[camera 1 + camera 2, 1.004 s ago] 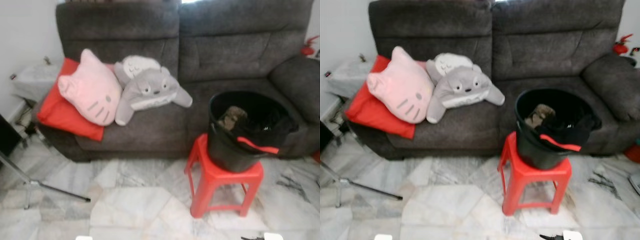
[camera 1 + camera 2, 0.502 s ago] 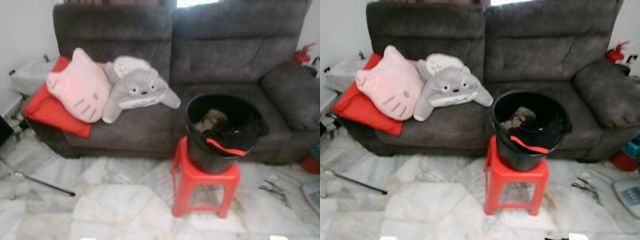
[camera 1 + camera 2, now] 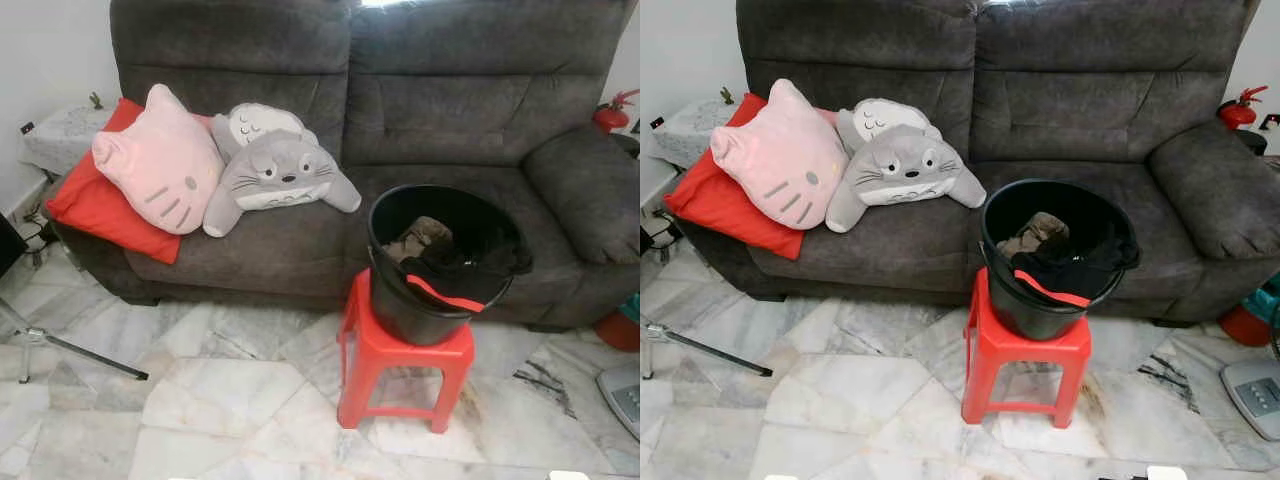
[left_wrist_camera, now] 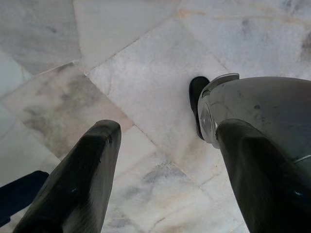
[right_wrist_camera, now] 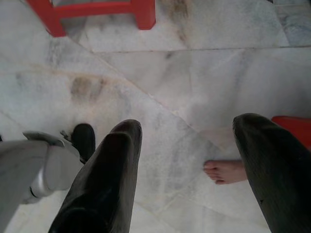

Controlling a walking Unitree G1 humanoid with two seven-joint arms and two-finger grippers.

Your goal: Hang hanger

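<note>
From my seat I counted one black plastic bucket [image 3: 440, 265] on one red plastic stool [image 3: 400, 375], at about 4 o'clock from two plush pillows [image 3: 225, 165] on the fuzzy grey sofa [image 3: 450, 90]. One red handle grip lay across the bucket's near rim, on dark clothes. Left gripper [image 4: 165, 160] and right gripper [image 5: 189, 155] both hung spread wide, holding nothing, over marble floor [image 3: 230, 390]. A person's bare foot [image 5: 226, 171] showed near the right one.

Dark grey fabric sofa [image 3: 440, 100] — on it a pink cat-face cushion [image 3: 160, 165], a grey-and-white plush creature [image 3: 275, 170], a red pillow [image 3: 95, 205]. Black plastic bucket [image 3: 425, 300] on a red plastic stool [image 3: 400, 370] — white, grey-veined marble floor [image 3: 220, 400].
</note>
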